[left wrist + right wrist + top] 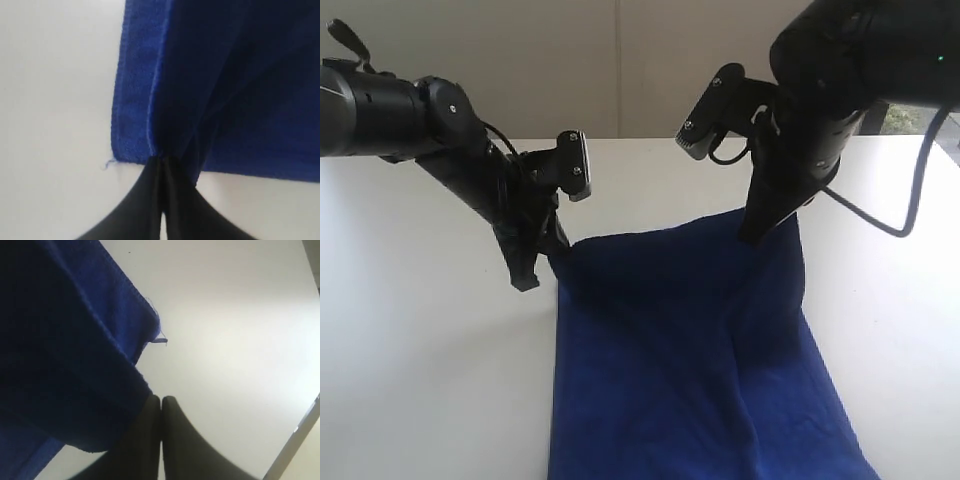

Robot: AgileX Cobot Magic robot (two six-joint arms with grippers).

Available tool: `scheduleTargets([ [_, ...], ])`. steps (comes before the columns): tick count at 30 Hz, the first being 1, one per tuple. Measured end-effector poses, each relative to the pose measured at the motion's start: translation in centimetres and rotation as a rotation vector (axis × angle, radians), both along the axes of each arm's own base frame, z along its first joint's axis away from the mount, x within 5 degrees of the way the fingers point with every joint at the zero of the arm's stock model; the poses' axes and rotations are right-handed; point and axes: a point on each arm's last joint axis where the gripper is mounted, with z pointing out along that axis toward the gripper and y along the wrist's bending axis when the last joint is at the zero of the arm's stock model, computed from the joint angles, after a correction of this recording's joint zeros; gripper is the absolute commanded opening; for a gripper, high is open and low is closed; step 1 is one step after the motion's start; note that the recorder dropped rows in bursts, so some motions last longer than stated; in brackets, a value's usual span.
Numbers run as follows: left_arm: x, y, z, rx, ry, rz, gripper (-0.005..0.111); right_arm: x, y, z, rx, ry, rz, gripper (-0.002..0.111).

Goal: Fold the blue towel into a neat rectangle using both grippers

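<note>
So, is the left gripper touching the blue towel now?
Touching. The left wrist view shows the left gripper shut on the hem of the blue towel, the cloth bunching right at its tips.

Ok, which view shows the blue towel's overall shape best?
The exterior view: most of the blue towel lies spread on the table, far corners held by the left claw and right claw. The left wrist view shows only one hemmed corner at closed tips; the right wrist view, a bunched corner with a loose thread.
</note>
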Motion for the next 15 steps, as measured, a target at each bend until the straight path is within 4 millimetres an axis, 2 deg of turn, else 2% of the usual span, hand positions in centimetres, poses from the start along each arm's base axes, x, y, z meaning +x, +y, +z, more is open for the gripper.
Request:
scheduleTargets([
  [4,-0.9,0.4,1.2,0.015,0.045,0.01,0.0,-0.6,-0.3,1.4,0.012,-0.035,-0.01,0.0],
  [15,-4.9,1.5,6.5,-0.003,0.171,-0.034,0.0,-3.4,-1.3,5.1,0.064,-0.08,-0.051,0.0],
])
